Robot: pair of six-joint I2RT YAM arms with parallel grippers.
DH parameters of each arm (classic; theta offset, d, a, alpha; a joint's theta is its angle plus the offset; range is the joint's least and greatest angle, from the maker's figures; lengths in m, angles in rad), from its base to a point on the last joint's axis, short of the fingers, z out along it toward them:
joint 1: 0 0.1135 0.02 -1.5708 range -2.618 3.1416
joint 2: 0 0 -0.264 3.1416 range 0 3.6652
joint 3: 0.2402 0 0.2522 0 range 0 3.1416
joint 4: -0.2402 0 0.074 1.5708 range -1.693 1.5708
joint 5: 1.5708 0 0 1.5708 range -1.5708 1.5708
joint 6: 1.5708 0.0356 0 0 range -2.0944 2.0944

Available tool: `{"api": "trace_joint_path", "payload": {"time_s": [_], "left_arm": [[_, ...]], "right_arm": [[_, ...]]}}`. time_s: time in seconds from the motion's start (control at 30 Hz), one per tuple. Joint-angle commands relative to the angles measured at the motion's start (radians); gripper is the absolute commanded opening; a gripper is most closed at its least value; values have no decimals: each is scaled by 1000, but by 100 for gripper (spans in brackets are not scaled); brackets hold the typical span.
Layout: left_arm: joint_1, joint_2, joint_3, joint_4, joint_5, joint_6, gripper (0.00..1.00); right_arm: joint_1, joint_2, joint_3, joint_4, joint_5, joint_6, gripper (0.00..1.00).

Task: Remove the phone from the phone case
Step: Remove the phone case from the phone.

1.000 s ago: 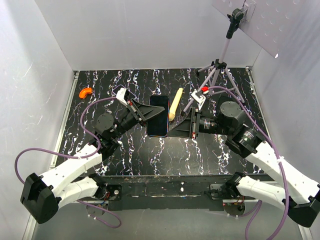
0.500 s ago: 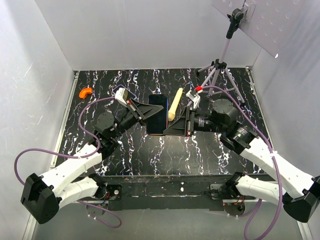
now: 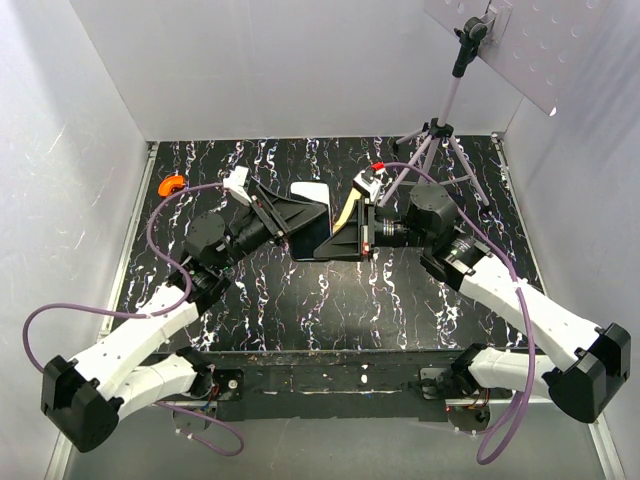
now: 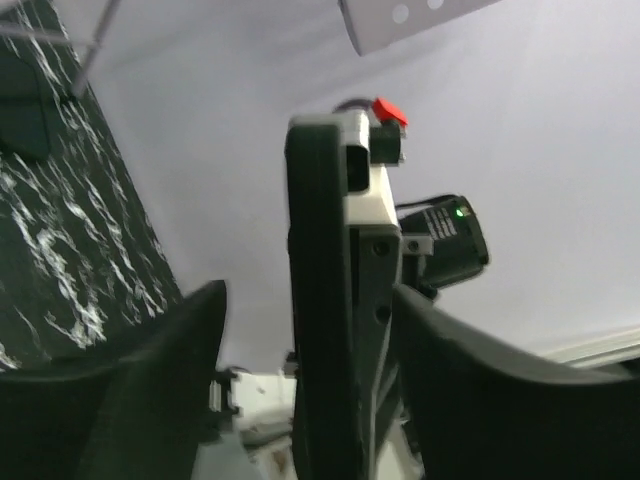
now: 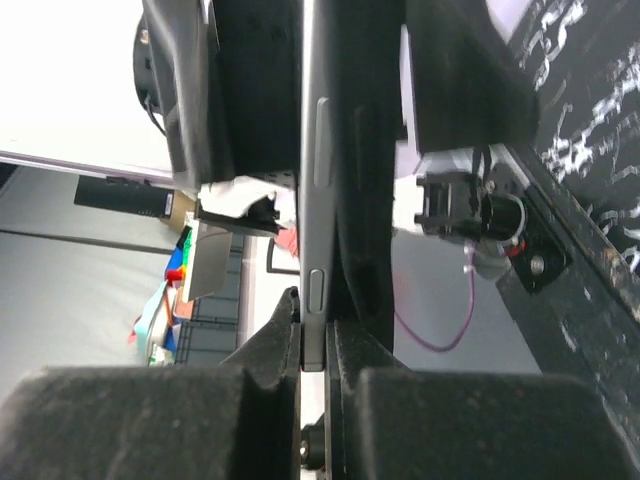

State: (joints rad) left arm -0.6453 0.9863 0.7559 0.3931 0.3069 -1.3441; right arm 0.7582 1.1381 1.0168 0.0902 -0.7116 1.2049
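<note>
An orange curved piece [image 3: 172, 184] is seen at the far left of the black marbled desk [image 3: 300, 300]. Just right of it the left gripper [image 3: 318, 212] is stretched toward the middle, where the phone [image 3: 312, 192] is held tilted up off the desk between the two arms, its dark face turned up. The left jaws are not pressed on it but merely set either side of it. In the right wrist view the phone's pale rim is shown edge-on, side buttons visible, with the phone case [image 5: 360, 200] as a black band close against its right side; how far the two are parted cannot be made out. A cream-yellow stick [image 3: 345, 213] lies just right of the phone, partly hidden. The right gripper [image 5: 318, 345] is closed on the phone's near end. A grey tripod [image 3: 440, 135] stands at the far right
</note>
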Motion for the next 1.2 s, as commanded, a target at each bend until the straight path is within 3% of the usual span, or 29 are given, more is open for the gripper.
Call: {"api": "trace_joint_path", "payload": {"time_s": [0.0, 0.07, 0.13, 0.27, 0.53, 0.6, 0.63, 0.7, 0.87, 0.93, 1.0, 1.1, 1.17], "left_arm": [[-54, -121, 105, -268, 189, 254, 84], [-54, -178, 102, -356, 169, 359, 89], [-51, -212, 94, -420, 161, 411, 86], [-50, -216, 86, -399, 221, 427, 60], [-50, -190, 94, -286, 310, 445, 35], [-48, -167, 121, -299, 336, 474, 25], [-48, -153, 134, -298, 365, 479, 16], [-50, -121, 145, -254, 431, 471, 9], [-48, -37, 138, -47, 687, 438, 6], [-50, -25, 148, -84, 767, 514, 0], [-48, -47, 187, -306, 768, 752, 0], [-50, -100, 220, -555, 663, 1038, 0], [-50, -132, 227, -608, 579, 1169, 0]], "right_arm": [[-34, -1, -47, 265, 47, 148, 1], [-55, -40, -75, 305, 38, 197, 1], [-66, -66, -83, 315, 6, 209, 1], [-69, -101, -40, 160, 14, 96, 1], [-74, -129, -23, 94, -17, 32, 1], [-72, -135, -18, 83, -35, 16, 1], [-72, -141, -17, 74, -37, 13, 1], [-72, -147, -11, 50, -40, -1, 1], [-76, -149, -6, 32, -60, 18, 1], [-77, -135, -9, 86, -100, 62, 1], [-79, -126, -7, 124, -136, 116, 1], [-77, -121, -21, 229, -190, 223, 1], [-76, -126, -23, 256, -206, 274, 1]]}}
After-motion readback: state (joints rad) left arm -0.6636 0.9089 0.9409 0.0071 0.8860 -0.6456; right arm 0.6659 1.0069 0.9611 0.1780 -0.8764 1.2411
